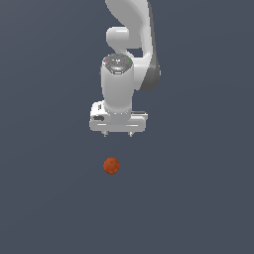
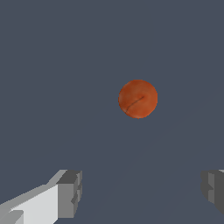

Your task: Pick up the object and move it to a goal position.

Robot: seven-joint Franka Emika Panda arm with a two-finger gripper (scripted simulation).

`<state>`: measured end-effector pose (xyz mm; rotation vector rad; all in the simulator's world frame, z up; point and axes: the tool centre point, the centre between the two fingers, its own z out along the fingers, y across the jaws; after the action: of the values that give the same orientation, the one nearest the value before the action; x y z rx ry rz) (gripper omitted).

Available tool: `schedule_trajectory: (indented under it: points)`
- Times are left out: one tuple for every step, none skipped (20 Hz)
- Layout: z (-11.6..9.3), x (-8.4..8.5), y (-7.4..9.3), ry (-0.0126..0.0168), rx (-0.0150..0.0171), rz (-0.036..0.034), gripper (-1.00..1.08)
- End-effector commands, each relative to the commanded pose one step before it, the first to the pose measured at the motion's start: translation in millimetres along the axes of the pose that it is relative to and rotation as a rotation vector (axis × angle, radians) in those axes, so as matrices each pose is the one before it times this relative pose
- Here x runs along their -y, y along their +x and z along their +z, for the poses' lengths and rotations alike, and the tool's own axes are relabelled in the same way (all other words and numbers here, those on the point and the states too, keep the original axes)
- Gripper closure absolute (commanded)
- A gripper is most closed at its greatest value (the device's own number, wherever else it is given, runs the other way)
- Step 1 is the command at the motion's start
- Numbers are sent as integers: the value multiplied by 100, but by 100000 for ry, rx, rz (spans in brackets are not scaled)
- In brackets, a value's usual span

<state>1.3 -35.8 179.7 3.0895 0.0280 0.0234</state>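
Note:
The object is a small orange-red mottled ball [image 1: 111, 165] resting on the dark grey surface. It shows in the wrist view as a round ball [image 2: 138, 99] with a dark crease across it. My white gripper [image 1: 118, 134] hangs above the ball and slightly toward the exterior view's right, clear of it. Its short fingertips [image 1: 104, 133] point down and stand wide apart. In the wrist view the gripper [image 2: 142, 192] is open, one grey pad [image 2: 70, 193] on each side, with nothing between them. The ball lies beyond the fingers, not between them.
The white arm [image 1: 130, 39] rises behind the gripper toward the top of the exterior view. A plain dark grey floor [image 1: 198, 198] surrounds the ball on all sides. No other objects show.

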Motion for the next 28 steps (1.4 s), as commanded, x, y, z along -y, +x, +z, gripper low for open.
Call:
schedule_trajectory:
  points:
    - [16, -31, -42, -14, 65, 275, -92]
    - [0, -23, 3, 0, 0, 0, -92]
    - [-1, 21, 17, -14, -13, -206, -92]
    - [17, -6, 29, -6, 1, -301, -92]
    - [31, -7, 42, -3, 8, -431, -92]
    - [44, -17, 53, -1, 15, -548, -92]
    - [57, -20, 65, 2, 21, -676, -92]
    - [70, -26, 77, 4, 26, -799, -92]
    - [81, -31, 88, 7, 31, -921, -92]
    - [91, -35, 97, 9, 33, -1026, -92]
    - [98, -38, 106, 11, 35, -1130, -92]
    - [108, -44, 117, 13, 36, -1248, -92]
    - [115, -47, 124, 16, 37, -1340, -92]
    - [127, -54, 135, 22, 40, -1463, -92]
    - [140, -62, 144, 29, 43, -1587, -92]
    - [151, -69, 153, 36, 44, -1703, -92]
    - [163, -78, 161, 43, 45, -1819, -92]
    - [175, -85, 170, 52, 45, -1945, -92]
    - [188, -95, 178, 62, 45, -2071, -92]
    - [201, -105, 185, 74, 44, -2197, -92]
    - [214, -117, 192, 86, 42, -2322, -92]
    - [228, -128, 198, 99, 38, -2448, -92]
    - [238, -139, 199, 112, 33, -2536, -92]
    - [241, -145, 194, 121, 25, -2540, -92]
    - [242, -149, 188, 130, 17, -2536, -92]
    - [244, -156, 181, 138, 8, -2529, -92]
    - [245, -160, 175, 145, -1, -2524, -92]
    - [247, -166, 168, 152, -10, -2518, -92]
